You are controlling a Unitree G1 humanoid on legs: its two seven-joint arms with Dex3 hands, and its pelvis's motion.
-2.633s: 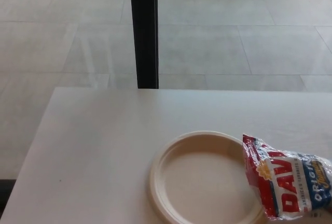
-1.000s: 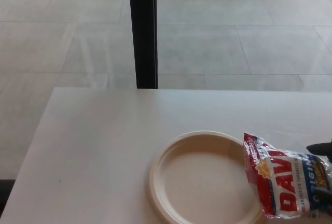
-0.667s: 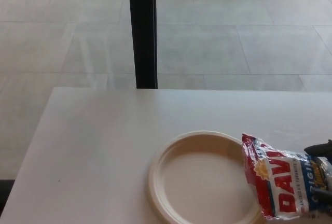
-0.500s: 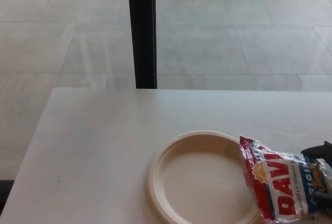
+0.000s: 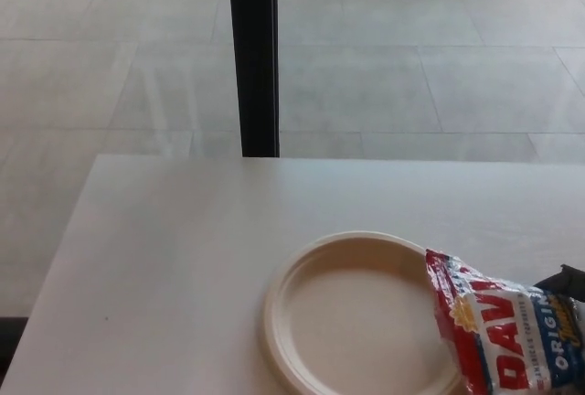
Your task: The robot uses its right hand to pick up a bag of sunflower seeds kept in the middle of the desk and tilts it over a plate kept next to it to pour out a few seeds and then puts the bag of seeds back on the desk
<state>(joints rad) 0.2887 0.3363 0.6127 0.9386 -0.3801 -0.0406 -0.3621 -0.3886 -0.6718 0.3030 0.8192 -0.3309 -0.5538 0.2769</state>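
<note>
The bag of sunflower seeds [image 5: 507,336], red, white and blue with large red letters, lies at the lower right of the head view. Its left end overlaps the right rim of the round cream plate [image 5: 274,322], whose inside holds nothing that I can see. Only a small black part of my right hand [image 5: 567,281] shows at the right edge, touching the bag's upper right side. Most of that hand is outside the picture, so its grip is hidden. My left hand does not show.
The white desk [image 5: 164,249] spreads to the left and back of the plate. Behind its far edge stands a black post [image 5: 253,57] on a grey tiled floor [image 5: 439,66].
My right hand has come in at the right edge against the bag. The bag now sits lower in the picture.
</note>
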